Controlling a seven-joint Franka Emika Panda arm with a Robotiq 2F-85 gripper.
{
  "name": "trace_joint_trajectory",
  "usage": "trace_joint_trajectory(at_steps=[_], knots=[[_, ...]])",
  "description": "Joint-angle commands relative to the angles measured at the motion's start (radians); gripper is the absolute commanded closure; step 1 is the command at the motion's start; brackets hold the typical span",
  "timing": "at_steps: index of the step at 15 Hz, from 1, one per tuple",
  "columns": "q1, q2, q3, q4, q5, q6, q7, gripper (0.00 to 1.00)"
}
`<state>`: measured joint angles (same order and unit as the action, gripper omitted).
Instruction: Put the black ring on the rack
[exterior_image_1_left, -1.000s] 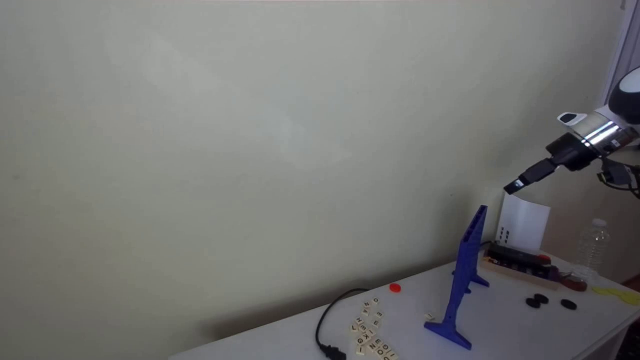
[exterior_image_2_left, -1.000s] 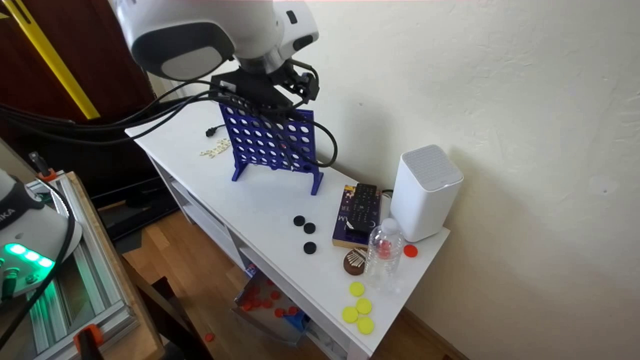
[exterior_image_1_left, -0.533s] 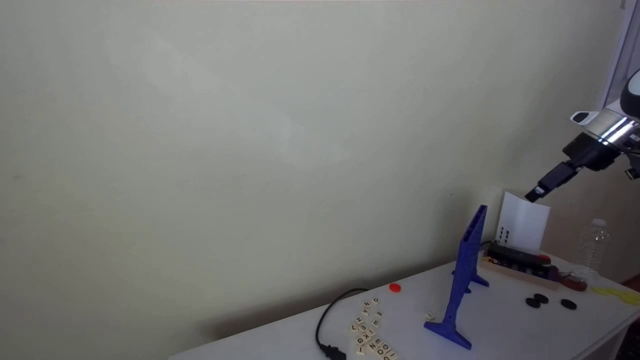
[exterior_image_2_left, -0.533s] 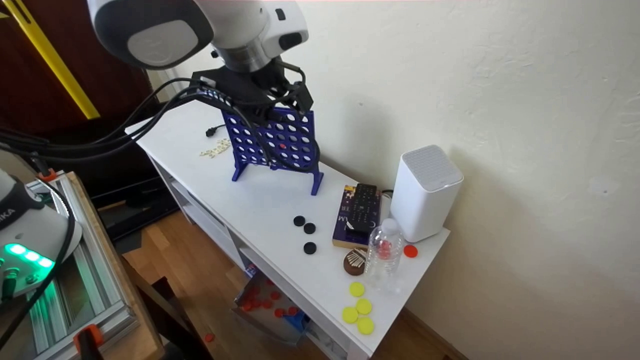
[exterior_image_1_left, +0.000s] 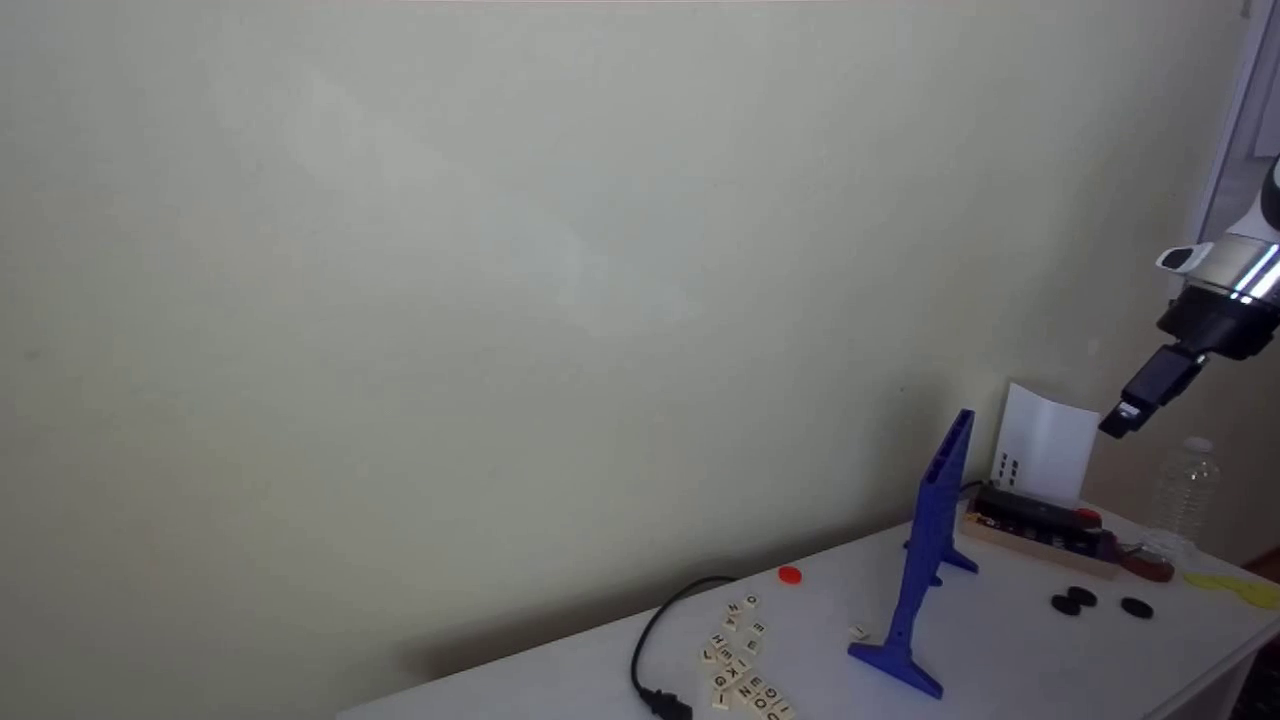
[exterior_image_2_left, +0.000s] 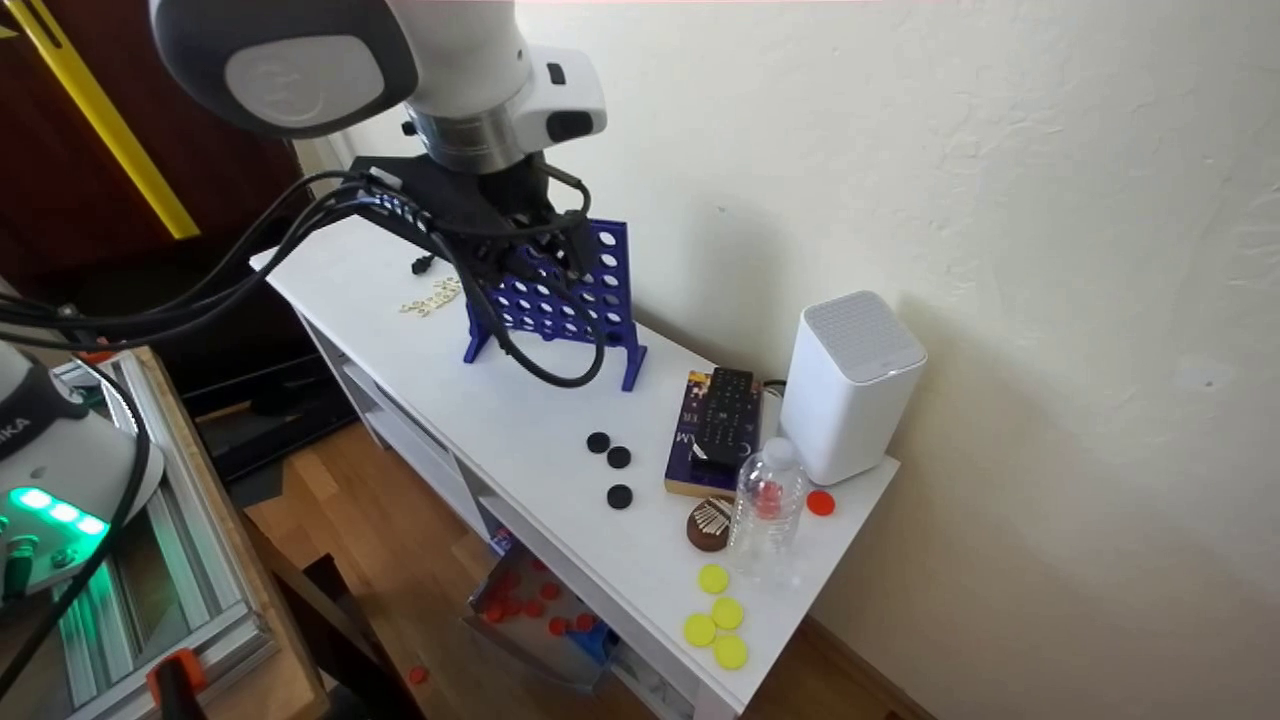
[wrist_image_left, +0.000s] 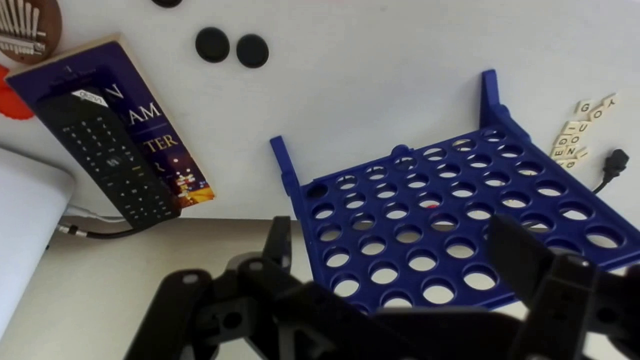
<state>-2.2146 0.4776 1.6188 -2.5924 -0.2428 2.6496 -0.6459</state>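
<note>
The rack is a blue upright grid with rows of round holes. It stands on the table on blue feet, in both exterior views (exterior_image_1_left: 932, 520) (exterior_image_2_left: 615, 290) and in the wrist view (wrist_image_left: 425, 225). One bottom corner hole (wrist_image_left: 317, 190) looks filled with black, like a black ring piece. Several flat round black pieces lie on the table in front of it, in both exterior views (exterior_image_1_left: 1137, 608) (exterior_image_2_left: 619, 496) and in the wrist view (wrist_image_left: 212, 45). My gripper (wrist_image_left: 390, 222) is open with nothing between its fingers. In an exterior view it hangs (exterior_image_1_left: 1118, 425) above the table, apart from the rack.
A book with a remote on it (exterior_image_2_left: 715, 430), a clear bottle (exterior_image_2_left: 768, 510), a white box (exterior_image_2_left: 850, 390) and yellow discs (exterior_image_2_left: 728, 612) stand or lie near the black pieces. Letter tiles (exterior_image_1_left: 740, 660) and a black cable (exterior_image_1_left: 640, 640) lie beyond the rack.
My gripper has moved away from above the rack's top and lower, toward the side with the black pieces. The rack and the black pieces on the table have not moved.
</note>
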Motion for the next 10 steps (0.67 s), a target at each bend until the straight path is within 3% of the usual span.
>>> trace_joint_trajectory(at_steps=[1,5,6,10], knots=[[-0.034,-0.054,0.018,-0.004,-0.036,-0.042,0.067,0.0],[-0.048,-0.099,0.013,-0.005,-0.054,-0.045,0.127,0.0],[-0.019,-0.034,-0.016,0.003,-0.05,-0.035,0.09,0.0],[-0.02,-0.06,-0.018,0.004,-0.056,-0.036,0.113,0.0]])
